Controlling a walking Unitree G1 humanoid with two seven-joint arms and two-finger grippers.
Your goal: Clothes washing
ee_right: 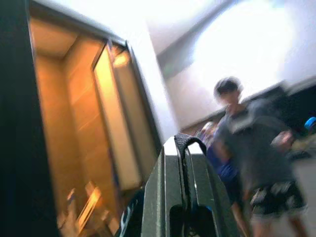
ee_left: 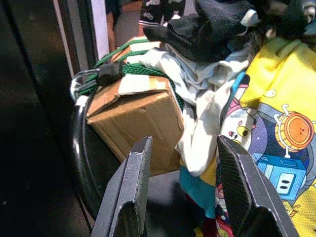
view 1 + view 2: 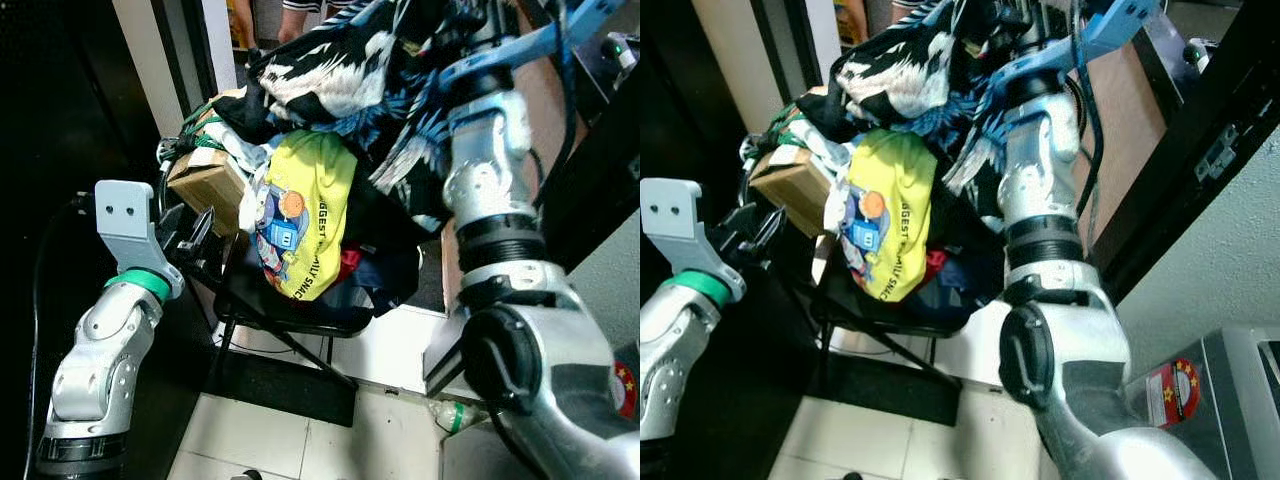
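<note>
Still early: the laundry sat piled on the chair, only one garment lifted off so far.

I had the left gripper (image 2: 185, 192) spread wide and empty, low at the pile's edge; just ahead of its fingers (image 2: 131, 190) lay a cardboard box (image 2: 136, 123), with the yellow shirt (image 3: 310, 210) beside that. My right gripper (image 1: 183, 148) was raised to the right of the clothes pile (image 3: 340, 90), fingers pressed together on that garment, a blurred person (image 1: 252, 148) beyond it. I judged carrying and loading it remained.
</note>
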